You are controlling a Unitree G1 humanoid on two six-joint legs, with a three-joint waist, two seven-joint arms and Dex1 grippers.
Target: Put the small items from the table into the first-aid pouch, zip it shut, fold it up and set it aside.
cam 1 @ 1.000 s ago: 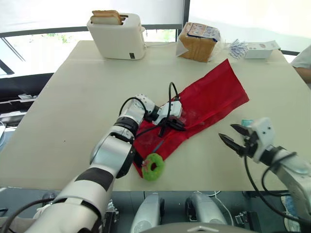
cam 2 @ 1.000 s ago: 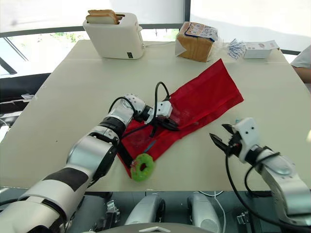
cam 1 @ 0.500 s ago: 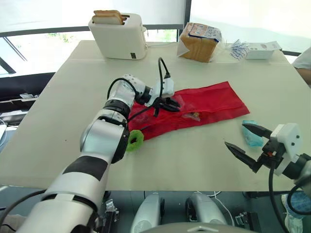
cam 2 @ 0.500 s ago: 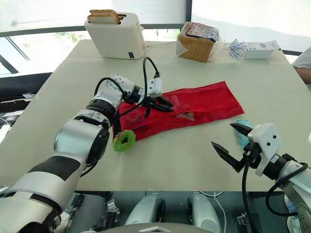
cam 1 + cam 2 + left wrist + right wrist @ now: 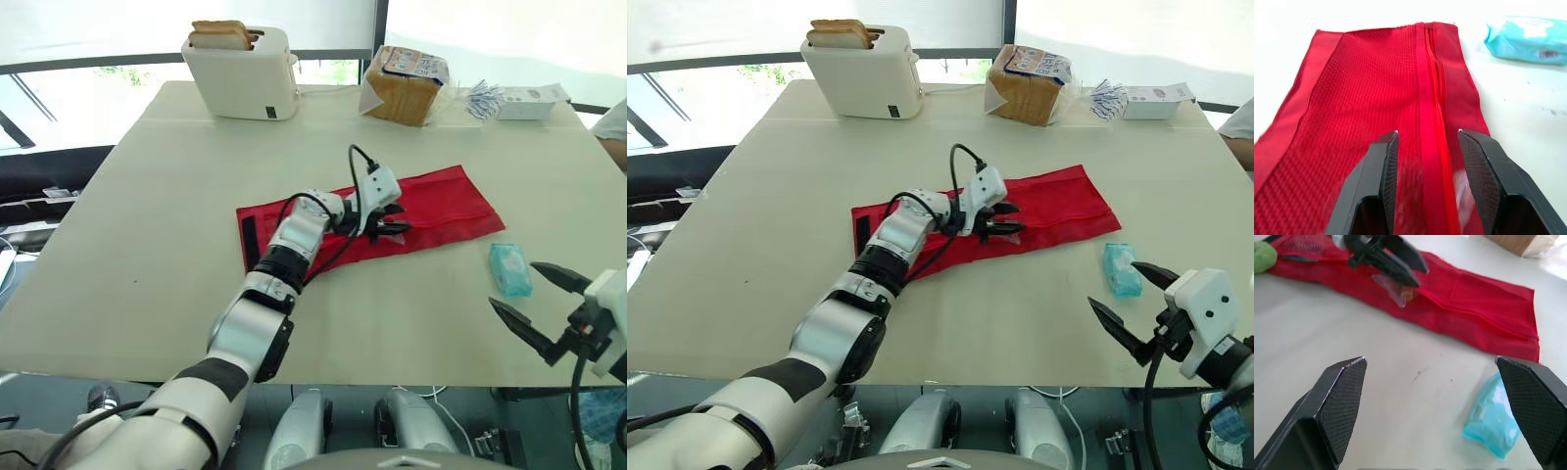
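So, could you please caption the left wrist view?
Open left gripper over the pouch zip, teal packet beyond.

Left end effector on red pouch

Probably kitchen-style test room: toaster, bread loaf on table by window.

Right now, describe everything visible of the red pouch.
The red pouch is a long, flat bag of mesh-like fabric with smoother edge bands, lying stretched out across the table. A zipper runs along its length; whether it is closed cannot be told. A black strip crosses one end. The open left claw sits over the pouch, straddling the zipper. A teal packet lies on the table apart from it.
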